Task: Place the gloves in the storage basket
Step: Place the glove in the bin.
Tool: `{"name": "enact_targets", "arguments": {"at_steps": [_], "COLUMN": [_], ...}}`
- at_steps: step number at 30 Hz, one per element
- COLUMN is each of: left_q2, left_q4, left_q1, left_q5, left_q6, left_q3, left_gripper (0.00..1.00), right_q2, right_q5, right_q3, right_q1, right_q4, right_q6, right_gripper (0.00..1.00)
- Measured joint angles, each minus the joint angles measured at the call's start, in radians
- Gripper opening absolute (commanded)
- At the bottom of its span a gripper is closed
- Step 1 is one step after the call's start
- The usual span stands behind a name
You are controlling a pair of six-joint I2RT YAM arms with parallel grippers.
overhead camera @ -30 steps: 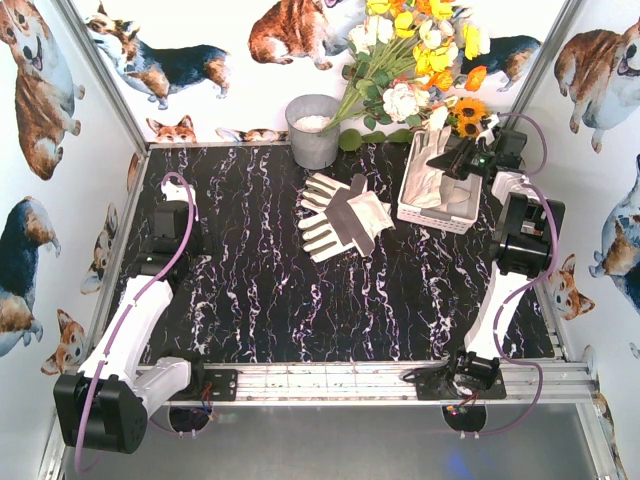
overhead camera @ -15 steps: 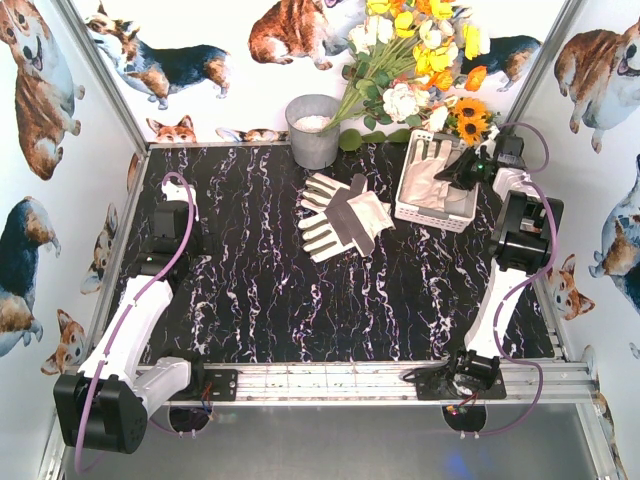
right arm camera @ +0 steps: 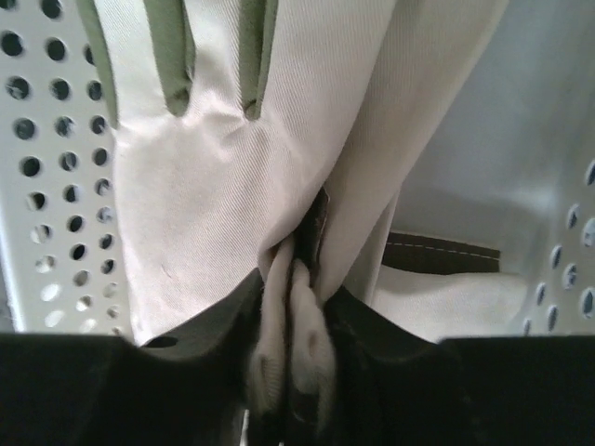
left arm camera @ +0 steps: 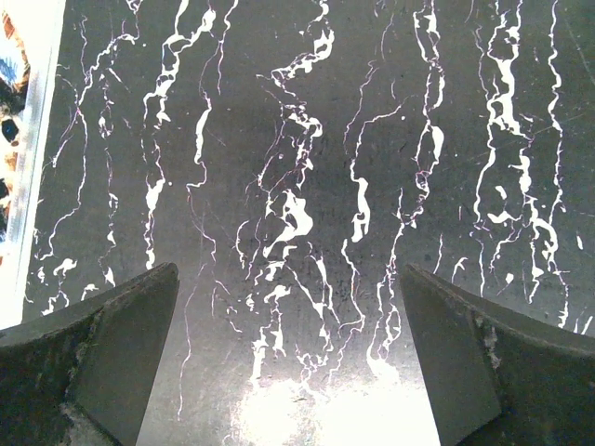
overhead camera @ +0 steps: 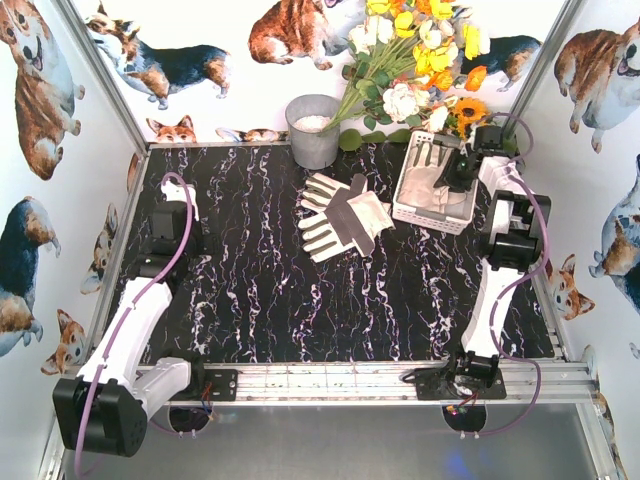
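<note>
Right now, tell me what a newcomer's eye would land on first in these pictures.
The bright bouquet at the far edge of the black marbled table stands out first. Next come the pale gloves lying mid-table. At back right, the right claw is down in the white basket, pinching a glove.

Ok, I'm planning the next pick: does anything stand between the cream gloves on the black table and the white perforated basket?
Nothing visible does. The cream-white fabric gloves lie just left of the white perforated plastic basket, bare tabletop between. The right gripper is down inside the basket, pinching another glove.
</note>
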Motion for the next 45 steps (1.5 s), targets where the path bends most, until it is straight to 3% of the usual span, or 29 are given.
{"name": "enact_targets", "arguments": {"at_steps": [3,6,22,27,34,38,45], "left_q2": [-0.011,-0.018,-0.057,-0.048,0.009,0.050,0.229], "left_q4": [0.003,0.009,0.021,0.026,0.040,0.067,0.150], "left_q1": [0.000,0.000,0.000,0.000,-0.013,-0.119,-0.475], "left_q5": [0.007,0.018,0.068,0.117,0.218,0.208,0.082], "left_q6": [0.000,0.000,-0.004,-0.010,-0.070,-0.151,-0.351], "left_q3": [0.000,0.000,-0.004,-0.004,-0.004,-0.003,0.070], "left_gripper": [1.00,1.00,1.00,1.00,1.00,1.00,1.00], "right_q2": [0.000,-0.012,-0.250,-0.337,-0.585,-0.733,-0.947], "right_q5": [0.054,0.085,0.159,0.171,0.178,0.170,0.128], "right_q3": [0.020,0.028,-0.103,-0.270,-0.515,-0.593,-0.708], "right_q1": [0.014,0.022,0.019,0.020,0.020,0.021,0.035], "right_q4": [-0.063,-0.110,-0.154,-0.097,0.001,0.030,0.031], "right_q6": [-0.021,-0.040,-0.029,0.001,0.032,0.040,0.065], "right_gripper": [0.53,0.63,0.68,0.70,0.71,0.71,0.66]}}
